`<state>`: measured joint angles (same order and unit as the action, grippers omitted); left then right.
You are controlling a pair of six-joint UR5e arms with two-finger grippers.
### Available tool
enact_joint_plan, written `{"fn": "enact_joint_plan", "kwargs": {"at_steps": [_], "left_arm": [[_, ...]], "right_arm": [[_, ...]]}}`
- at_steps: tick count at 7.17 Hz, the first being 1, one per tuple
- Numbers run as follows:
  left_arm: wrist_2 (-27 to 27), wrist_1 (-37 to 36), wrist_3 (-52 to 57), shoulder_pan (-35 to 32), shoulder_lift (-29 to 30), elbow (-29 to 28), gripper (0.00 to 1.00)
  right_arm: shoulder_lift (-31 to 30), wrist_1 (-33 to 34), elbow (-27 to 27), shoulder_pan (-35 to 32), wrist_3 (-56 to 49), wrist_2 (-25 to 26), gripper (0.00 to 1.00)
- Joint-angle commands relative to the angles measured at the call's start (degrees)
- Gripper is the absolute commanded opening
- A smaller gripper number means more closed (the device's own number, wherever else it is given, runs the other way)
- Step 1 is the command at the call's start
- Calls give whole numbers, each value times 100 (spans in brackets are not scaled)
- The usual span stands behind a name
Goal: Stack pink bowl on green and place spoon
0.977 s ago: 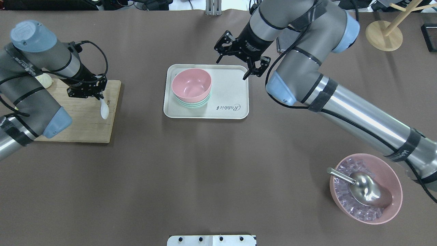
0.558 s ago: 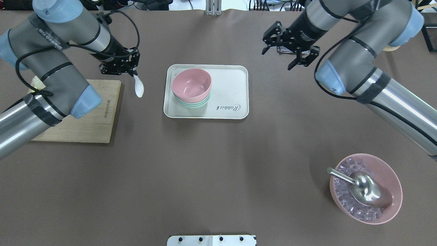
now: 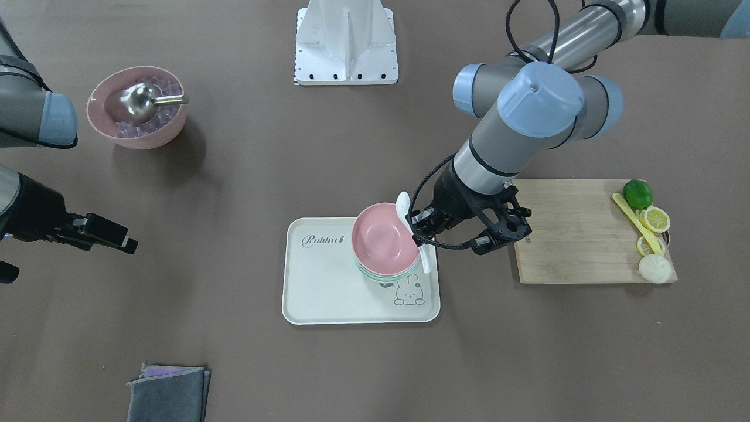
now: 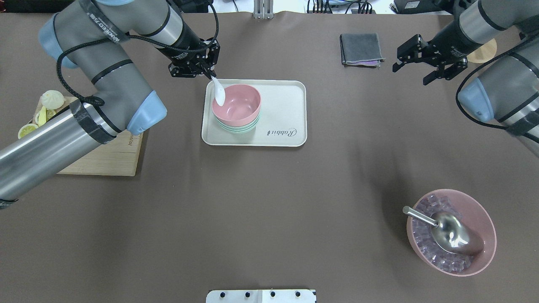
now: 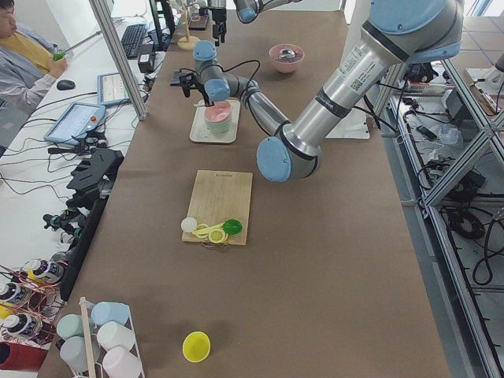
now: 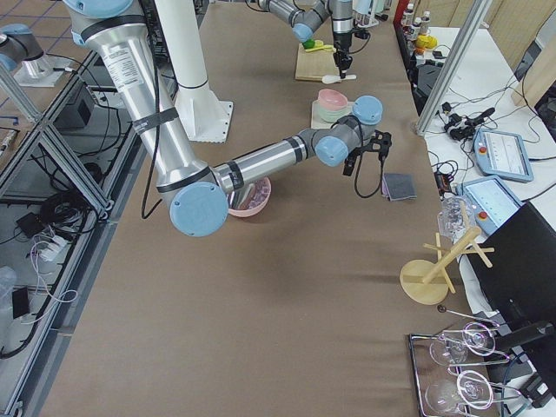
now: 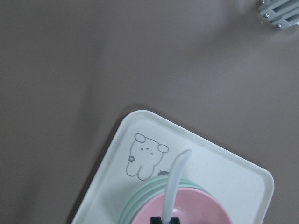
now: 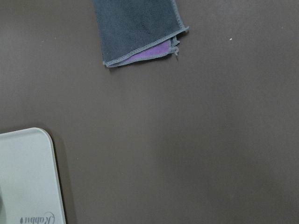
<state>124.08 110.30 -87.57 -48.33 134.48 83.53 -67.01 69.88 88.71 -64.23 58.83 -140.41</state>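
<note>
A pink bowl (image 4: pixel 236 105) sits nested on top of green bowls (image 4: pixel 238 127) on the white tray (image 4: pixel 286 105). My left gripper (image 4: pixel 209 75) is shut on a white spoon (image 4: pixel 219 96) at the tray's far left corner. The spoon's wide end hangs over the pink bowl's left rim. In the front-facing view the spoon (image 3: pixel 403 206) is in the air above the bowl (image 3: pixel 381 237), held by the left gripper (image 3: pixel 419 235). The left wrist view shows the spoon (image 7: pixel 175 182) above the bowl rim (image 7: pixel 196 200). My right gripper (image 4: pixel 410 75) is open and empty, far right of the tray.
A wooden cutting board (image 4: pixel 109 160) with lemon slices and a garlic bulb lies at the left. A folded grey cloth (image 4: pixel 361 49) lies beyond the tray, near the right gripper. A large pink bowl of ice with a metal scoop (image 4: pixel 450 231) stands near right.
My left arm has carried the spoon rightward from the cutting board to the pink bowl's rim. My right arm has drawn back from the tray to the far right.
</note>
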Motion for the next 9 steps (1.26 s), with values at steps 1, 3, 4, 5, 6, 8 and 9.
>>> {"fn": "enact_joint_plan", "kwargs": {"at_steps": [1, 3, 4, 5, 6, 8, 9], "left_arm": [[-16, 149, -5, 140, -236, 310, 98], [54, 123, 99, -218, -614, 559, 98], [90, 62, 805, -377, -1164, 951, 98], [38, -200, 2065, -605, -1788, 1338, 98], [20, -237, 3339, -825, -2620, 1759, 98], [98, -168, 5828, -1587, -4125, 2106, 98], [125, -193, 6753, -2070, -4506, 2098, 98]], "right_arm": [[-67, -1, 41, 24, -73, -4, 100], [-76, -1, 41, 7, -73, -4, 100], [-172, -1, 41, -80, -143, 74, 100], [-468, -1, 41, -334, -962, 84, 100], [-915, -1, -28, -623, -2171, 197, 100], [-1541, 25, -334, -1300, -4493, 697, 100], [-1665, 17, -659, -1677, -5225, 690, 100]]}}
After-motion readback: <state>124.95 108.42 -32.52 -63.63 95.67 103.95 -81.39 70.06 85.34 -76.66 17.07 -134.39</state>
